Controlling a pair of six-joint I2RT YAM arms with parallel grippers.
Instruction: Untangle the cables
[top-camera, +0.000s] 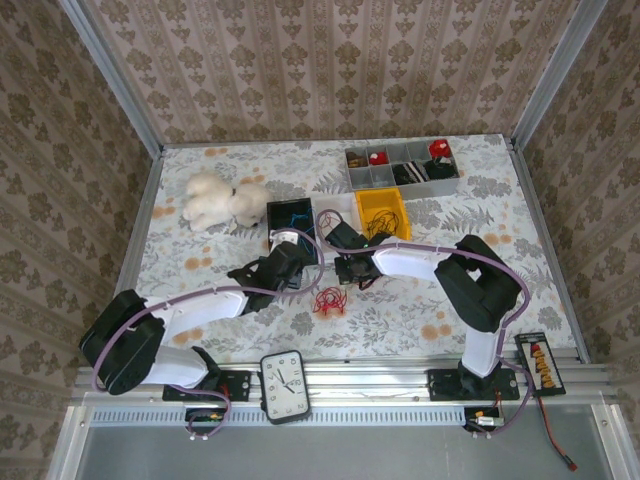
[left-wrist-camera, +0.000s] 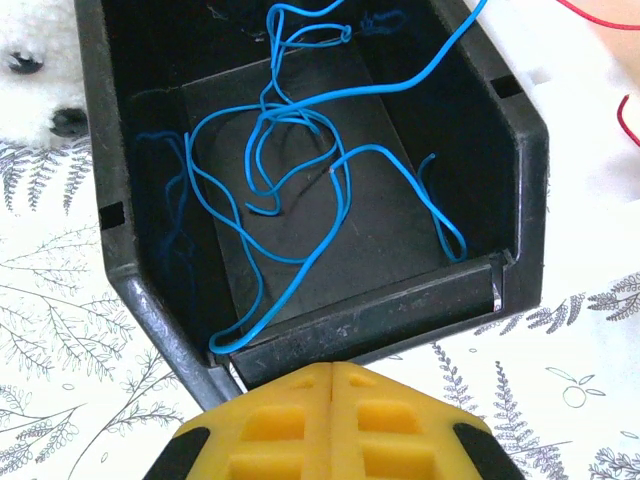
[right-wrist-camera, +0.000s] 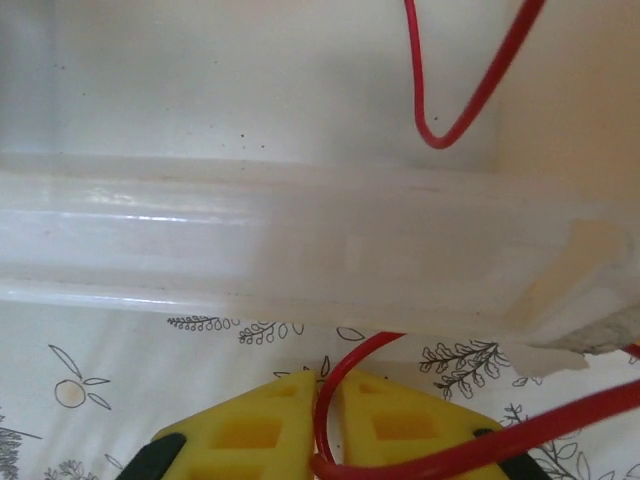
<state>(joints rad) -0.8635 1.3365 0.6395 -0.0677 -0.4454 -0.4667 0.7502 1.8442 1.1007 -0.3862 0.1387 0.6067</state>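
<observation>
Several loose blue cables (left-wrist-camera: 300, 180) lie tangled in a black bin (left-wrist-camera: 370, 320). My left gripper (left-wrist-camera: 333, 368) hangs just before the bin's near rim, shut with nothing between its yellow fingers. My right gripper (right-wrist-camera: 328, 376) is closing on a red cable (right-wrist-camera: 341, 370) that loops up from between the fingertips, low over the table in front of a white bin (right-wrist-camera: 300, 250). Another red cable (right-wrist-camera: 470, 100) lies inside that bin. In the top view the left gripper (top-camera: 297, 252) and right gripper (top-camera: 338, 247) sit close together, with a small red cable bunch (top-camera: 328, 300) on the table below them.
A yellow bin (top-camera: 383, 208) with dark wires stands right of the white bin (top-camera: 338, 205). A grey compartment tray (top-camera: 400, 165) sits at the back. A white plush toy (top-camera: 222, 200) lies left of the black bin (top-camera: 293, 218). A clock (top-camera: 284, 385) rests at the near edge.
</observation>
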